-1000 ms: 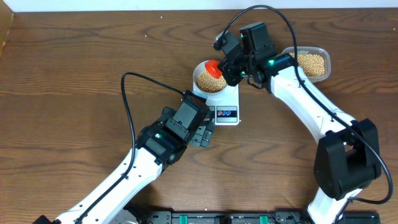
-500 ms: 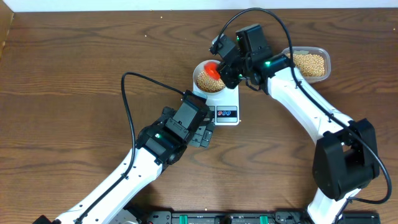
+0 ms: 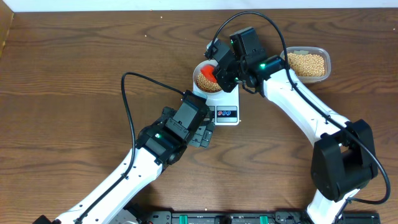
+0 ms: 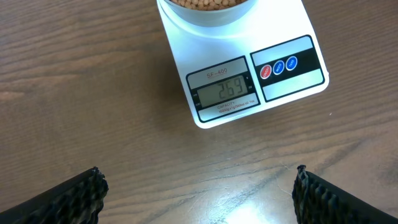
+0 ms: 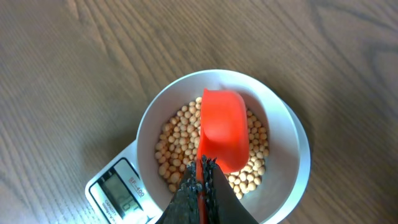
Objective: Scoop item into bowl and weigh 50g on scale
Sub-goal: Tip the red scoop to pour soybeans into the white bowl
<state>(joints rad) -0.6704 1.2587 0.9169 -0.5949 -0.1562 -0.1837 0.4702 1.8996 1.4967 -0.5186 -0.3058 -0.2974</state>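
The pale bowl point(image 5: 149, 118) stands on the white scale point(image 4: 249, 81), and tan beans point(image 5: 177, 140) cover its bottom. My right gripper point(image 5: 202, 165) is shut on the handle of a red scoop point(image 5: 224, 127). The scoop's cup lies over the beans inside the bowl. In the overhead view the scoop point(image 3: 207, 74) shows red in the bowl point(image 3: 198, 67), under the right gripper point(image 3: 219, 73). My left gripper point(image 4: 199, 193) is open and empty over bare wood just in front of the scale's display point(image 4: 224, 93), which shows digits.
A clear plastic tub point(image 3: 306, 64) holding more beans stands at the back right, behind the right arm. The left arm reaches in from the front left, and its black cable point(image 3: 127, 99) loops above the table.
The right gripper has shifted slightly left with the red scoop, further over the bowl. The left arm has not moved.
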